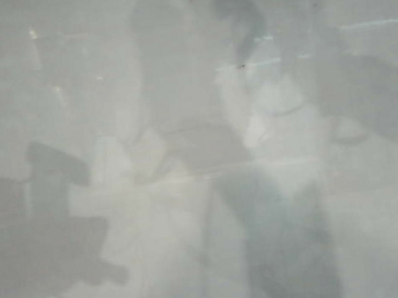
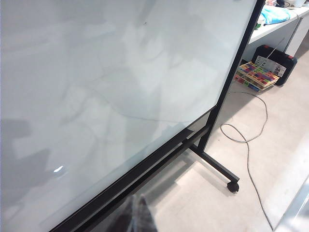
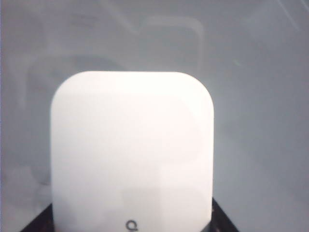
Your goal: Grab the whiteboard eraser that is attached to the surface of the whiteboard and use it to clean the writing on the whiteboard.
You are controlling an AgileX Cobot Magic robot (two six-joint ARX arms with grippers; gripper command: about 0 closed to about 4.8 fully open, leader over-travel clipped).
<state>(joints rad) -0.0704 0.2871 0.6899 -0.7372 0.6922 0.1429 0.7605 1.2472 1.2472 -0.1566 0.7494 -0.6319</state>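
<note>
Eraser held close against the glossy board

In the right wrist view, the smooth white rounded-rectangle whiteboard eraser (image 3: 133, 154) fills the lower centre, gripped by the right pincer (image 3: 133, 227), whose dark parts show at both lower corners; behind it lies the glossy pale grey whiteboard (image 3: 260, 96). The left pincer (image 2: 133, 217) is a dark blur at the bottom edge, its opening impossible to tell, below the board's black frame (image 2: 145, 171). The exterior view shows only shadowed board surface.

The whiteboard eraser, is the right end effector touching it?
Yes. The right wrist view shows the whiteboard eraser filling the near frame, gripped between the dark parts at its lower corners.
</note>
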